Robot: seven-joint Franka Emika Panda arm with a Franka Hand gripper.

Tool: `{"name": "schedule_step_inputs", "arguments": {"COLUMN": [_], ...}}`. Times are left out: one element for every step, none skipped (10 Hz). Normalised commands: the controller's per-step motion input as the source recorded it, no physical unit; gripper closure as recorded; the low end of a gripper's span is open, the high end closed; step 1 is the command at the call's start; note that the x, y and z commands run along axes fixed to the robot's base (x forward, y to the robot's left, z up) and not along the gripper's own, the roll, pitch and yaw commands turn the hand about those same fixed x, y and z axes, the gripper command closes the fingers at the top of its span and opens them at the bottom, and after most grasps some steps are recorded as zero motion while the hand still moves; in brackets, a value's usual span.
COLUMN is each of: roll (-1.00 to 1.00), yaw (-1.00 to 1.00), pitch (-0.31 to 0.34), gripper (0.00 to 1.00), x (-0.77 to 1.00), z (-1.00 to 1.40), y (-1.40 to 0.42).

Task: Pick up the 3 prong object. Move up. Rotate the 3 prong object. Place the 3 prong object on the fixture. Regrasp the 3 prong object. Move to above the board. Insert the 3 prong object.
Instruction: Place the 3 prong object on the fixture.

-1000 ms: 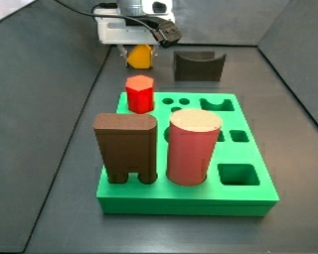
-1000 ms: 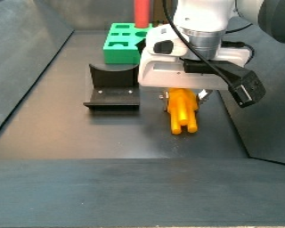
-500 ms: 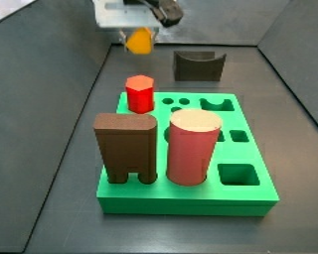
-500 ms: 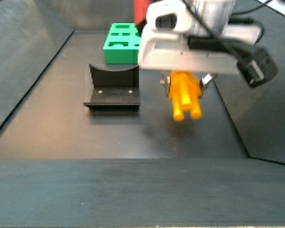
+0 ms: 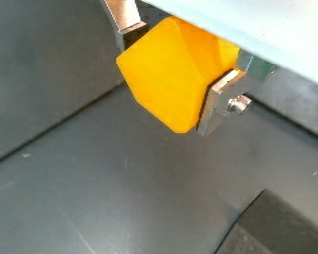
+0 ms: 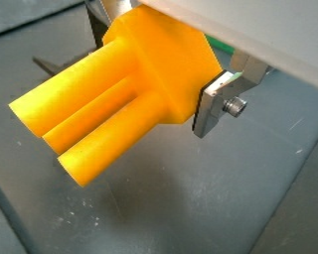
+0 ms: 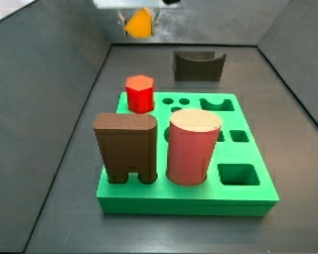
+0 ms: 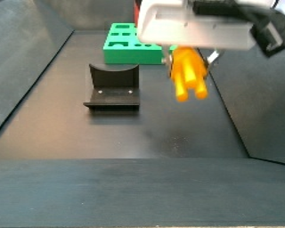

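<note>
So the gripper (image 8: 187, 55) is up in the air, well clear of the floor, fingers (image 6: 218, 102) clamped on the 3 prong object (image 6: 115, 91), prongs pointing sideways. The fixture (image 8: 111, 87) sits beside it, the board (image 7: 218, 159) behind.

Gripper (image 8: 188, 55) holding 3 prong object (image 8: 187, 76) above floor, right of fixture (image 8: 113, 88).
</note>
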Motion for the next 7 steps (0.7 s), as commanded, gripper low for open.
{"name": "schedule_step_inputs", "arguments": {"roll": [-0.01,-0.01,-0.01,-0.01,-0.01,-0.02,-0.02], "yaw": [0.0,0.0,0.0,0.0,0.0,0.0,0.0], "pitch": [0.026,0.033,0.036,0.04,0.047,0.059,0.069], "gripper": [1.0,1.0,1.0,1.0,1.0,1.0,1.0], "x": [-0.02,-0.02,-0.02,-0.02,-0.01,0.0,0.01], "z": [1.0,1.0,0.96,0.79,0.63,0.4,0.24], "y": [0.0,-0.01,-0.01,0.0,0.0,0.0,0.0]}}
